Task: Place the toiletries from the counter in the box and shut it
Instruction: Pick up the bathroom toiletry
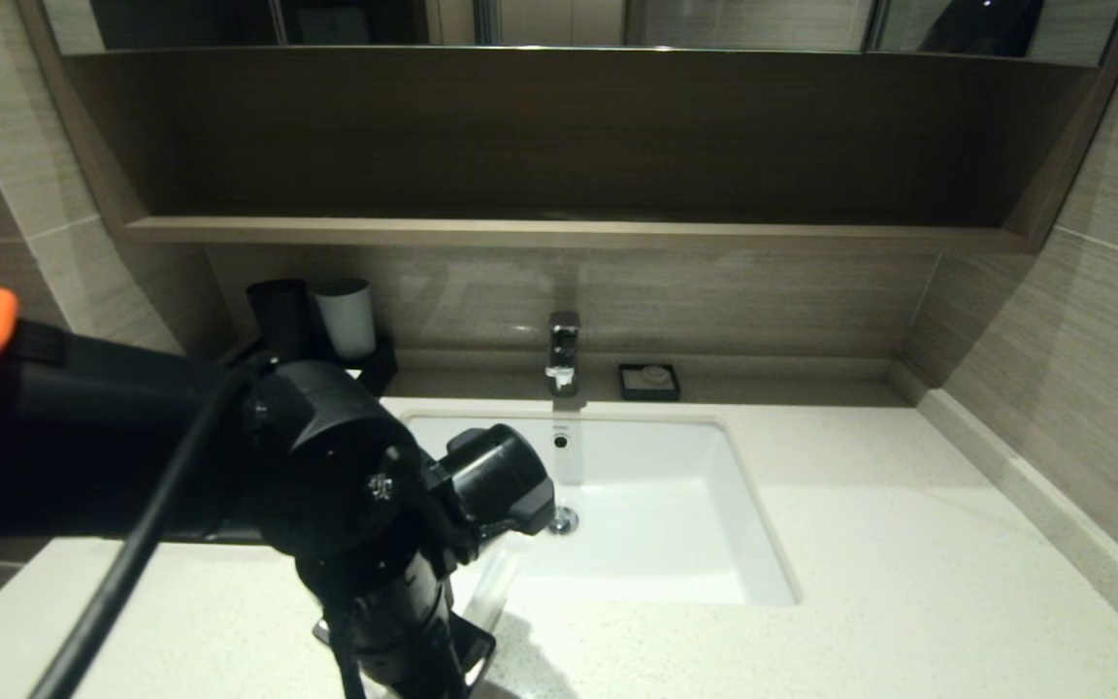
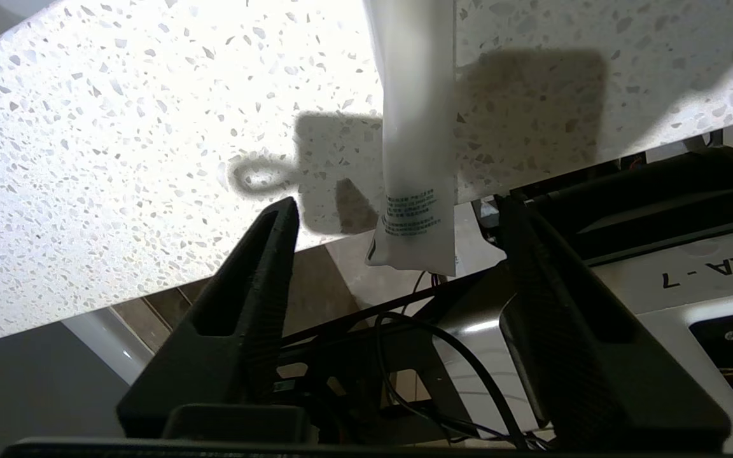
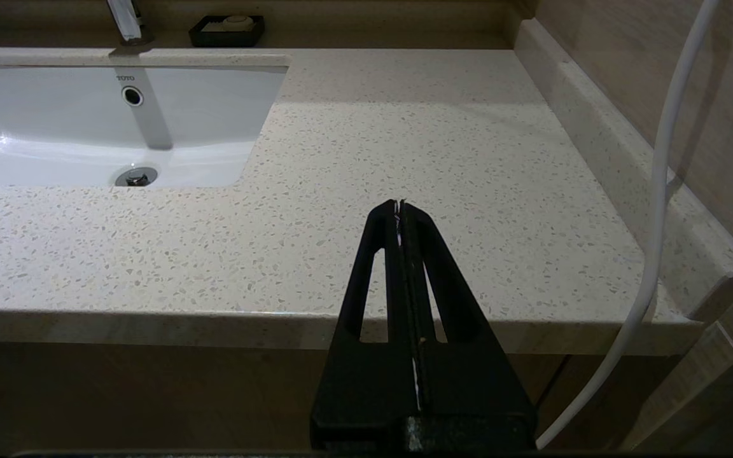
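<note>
Your left gripper [image 2: 398,216] hung over the front edge of the counter [image 1: 908,582], at about seven o'clock from the sink [image 1: 675,544], with its two black fingers [image 2: 265,254] spread well apart and nothing clamped between them. Between those fingers, and touching neither, lay one whitish plastic packet [image 2: 417,127] flat on the speckled stone; its printed end stuck out past the counter's front edge. In the head view you saw only a sliver of that packet [image 1: 486,592] beside the left arm.

The sink held no loose items, only its drain [image 1: 564,521] and the overflow hole under the faucet [image 1: 564,349]. At the sink's one o'clock, against the back wall, the small black soap dish [image 1: 649,382] carried a pale round bar of soap [image 1: 655,373]. At eleven o'clock stood a dark cup [image 1: 278,316] and a white cup [image 1: 346,317] side by side on a dark holder; you could not tell what was in them.

The box was hidden from every view. Your right gripper [image 3: 399,207] sat parked in front of the counter's right end, fingers pressed together and empty.
</note>
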Controlling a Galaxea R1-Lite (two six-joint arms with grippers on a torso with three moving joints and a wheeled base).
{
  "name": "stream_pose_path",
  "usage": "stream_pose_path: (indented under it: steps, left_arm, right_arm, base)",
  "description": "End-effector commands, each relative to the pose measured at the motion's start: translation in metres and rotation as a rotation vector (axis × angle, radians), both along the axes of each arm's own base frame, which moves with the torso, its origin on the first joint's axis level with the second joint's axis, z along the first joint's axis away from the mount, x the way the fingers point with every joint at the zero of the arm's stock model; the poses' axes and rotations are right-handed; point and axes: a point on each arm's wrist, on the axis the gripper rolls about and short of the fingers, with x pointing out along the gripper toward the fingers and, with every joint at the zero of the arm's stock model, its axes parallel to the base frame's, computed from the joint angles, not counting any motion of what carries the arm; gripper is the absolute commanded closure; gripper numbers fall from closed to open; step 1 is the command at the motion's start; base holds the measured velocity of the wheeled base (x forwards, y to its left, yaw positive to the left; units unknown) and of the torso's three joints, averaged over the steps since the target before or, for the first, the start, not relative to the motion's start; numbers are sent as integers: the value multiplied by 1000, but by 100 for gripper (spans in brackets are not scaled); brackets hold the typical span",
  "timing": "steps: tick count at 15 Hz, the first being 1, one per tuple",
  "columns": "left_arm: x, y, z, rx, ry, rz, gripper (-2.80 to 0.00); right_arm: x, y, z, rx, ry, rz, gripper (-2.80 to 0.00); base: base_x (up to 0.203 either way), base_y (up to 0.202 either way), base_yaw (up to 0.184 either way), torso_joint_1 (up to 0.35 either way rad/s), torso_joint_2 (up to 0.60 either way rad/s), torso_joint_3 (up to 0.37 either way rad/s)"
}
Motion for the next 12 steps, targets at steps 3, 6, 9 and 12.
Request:
stream_pose_path:
  steps: [3,6,9,12]
  left_arm:
    - [3,-1,-6,13,13,13,-280]
    - [6,-2,-10,12,14,16,-280]
    - [8,-4,-11,-1,6,29,-280]
    - [10,-5,-15,-1,9,48,-280]
  right_arm:
    - [0,0,0,0,-1,0,0]
    - [0,0,0,0,-1,0,0]
    - [0,0,0,0,-1,0,0]
    - [0,0,0,0,-1,0,0]
  base:
    - [0,0,0,0,0,0]
    - [0,0,0,0,0,0]
    - [0,0,0,0,0,0]
    - [0,0,0,0,0,0]
